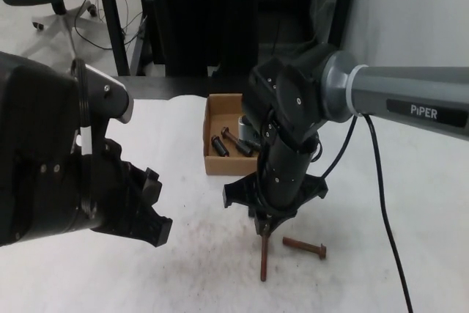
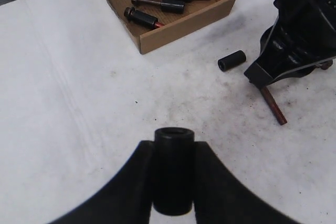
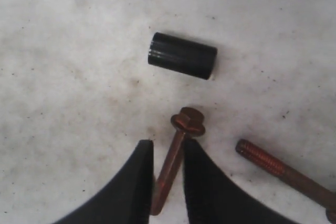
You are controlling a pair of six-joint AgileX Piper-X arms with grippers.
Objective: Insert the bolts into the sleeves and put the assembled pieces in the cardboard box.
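Gripping sleeve [image 2: 174,174] in closed left hand [image 2: 174,148] | right hand [image 3: 167,148] open above bolt [image 3: 171,167] | spare bolt [image 1: 304,245] at its 3 o'clock | cardboard box [image 1: 227,165] at 11 o'clock

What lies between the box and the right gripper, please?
A loose sleeve lies between box and right gripper; the left wrist view shows it.

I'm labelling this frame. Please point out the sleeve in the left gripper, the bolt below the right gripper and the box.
Sleeve [image 2: 174,174]: left wrist view, middle of its side wall.
Bolt [image 3: 171,165]: right wrist view, mid shank below the head.
Box [image 2: 184,23]: left wrist view, near outer wall.
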